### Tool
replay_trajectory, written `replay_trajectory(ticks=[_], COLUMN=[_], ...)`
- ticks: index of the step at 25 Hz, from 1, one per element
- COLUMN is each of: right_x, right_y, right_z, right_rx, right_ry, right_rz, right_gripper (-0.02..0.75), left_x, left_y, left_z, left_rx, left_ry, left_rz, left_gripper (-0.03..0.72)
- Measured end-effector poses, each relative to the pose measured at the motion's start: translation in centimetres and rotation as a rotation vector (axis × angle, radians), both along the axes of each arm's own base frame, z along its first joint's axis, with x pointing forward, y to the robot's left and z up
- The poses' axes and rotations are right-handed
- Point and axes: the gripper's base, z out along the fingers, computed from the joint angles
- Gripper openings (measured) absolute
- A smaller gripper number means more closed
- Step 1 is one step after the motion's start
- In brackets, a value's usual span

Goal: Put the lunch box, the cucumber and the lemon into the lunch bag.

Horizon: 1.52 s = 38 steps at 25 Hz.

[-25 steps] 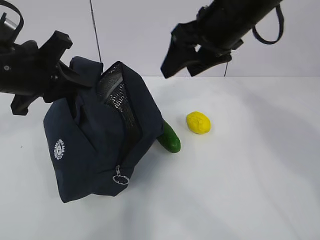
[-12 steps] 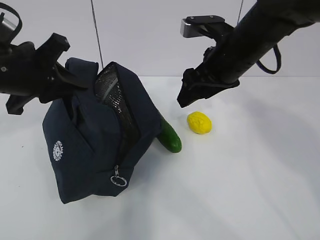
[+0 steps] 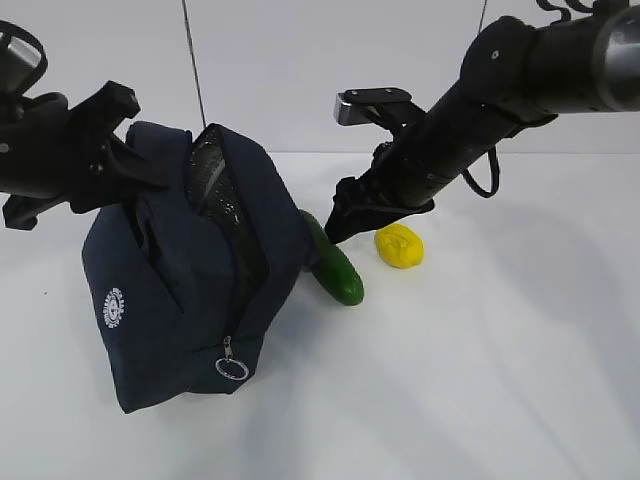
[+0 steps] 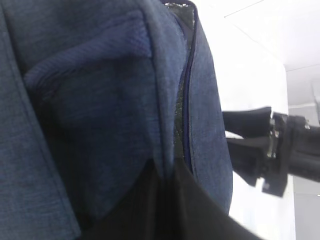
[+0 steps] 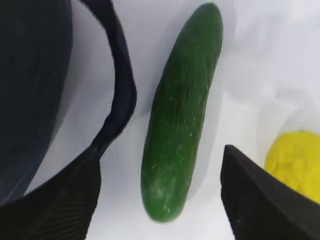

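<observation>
Black right gripper [image 3: 343,222] spread wide, angled down over the cucumber [image 3: 333,262].

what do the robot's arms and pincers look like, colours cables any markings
Both arms are matte black with no readable markings. The right arm is a thick black tube carrying a black boxy wrist unit and a looping black cable. The right pincer has wedge-shaped black fingers with ribbed pads. The left pincer is angular and black.
</observation>
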Motion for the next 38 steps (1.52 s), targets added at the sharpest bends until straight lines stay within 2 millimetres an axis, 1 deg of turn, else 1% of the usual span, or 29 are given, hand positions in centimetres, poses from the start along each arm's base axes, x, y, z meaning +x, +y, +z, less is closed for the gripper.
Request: replay_trajectory(ticks=[4, 6, 10, 15, 23, 30, 33, 36, 38], right_x=[1.3, 2.0, 2.7, 2.9, 3.3, 3.2, 3.1, 3.1, 3.1], right_y=[0.6, 0.8, 1.1, 1.1, 1.2, 1.9, 2.1, 2.1, 2.1], right_z=[-0.6, -1.4, -2.8, -4.8, -6.8, -6.9, -7.0, -7.1, -7.1], right_rx=[0.017, 0.020, 0.013, 0.000, -0.014, -0.015, -0.016, -0.016, -0.016], right_ry=[-0.010, -0.006, 0.010, 0.047, 0.075, 0.065, 0.066, 0.067, 0.069], right_rz=[0.001, -0.002, 0.000, 0.001, 0.005, 0.020, 0.024, 0.024, 0.025], right_gripper=[0.579, 0.579, 0.579, 0.579, 0.579, 0.575, 0.518, 0.414, 0.383], left_x=[0.0, 0.1, 0.3, 0.3, 0.3, 0.3, 0.3, 0.3, 0.3], left_y=[0.0, 0.0, -0.1, -0.1, -0.1, -0.1, -0.1, -0.1, -0.1], left_z=[-0.1, -0.4, -0.8, -0.8, -0.8, -0.8, -0.8, -0.8, -0.8], left_rx=[0.005, 0.007, 0.011, 0.011, 0.011, 0.011, 0.011, 0.011, 0.009], left_ry=[0.003, 0.009, 0.022, 0.022, 0.022, 0.022, 0.022, 0.022, 0.023], left_rz=[-0.002, -0.002, -0.002, -0.002, -0.002, -0.002, -0.002, -0.002, -0.002], left_gripper=[0.008, 0.008, 0.008, 0.007, 0.007, 0.007, 0.007, 0.007, 0.007])
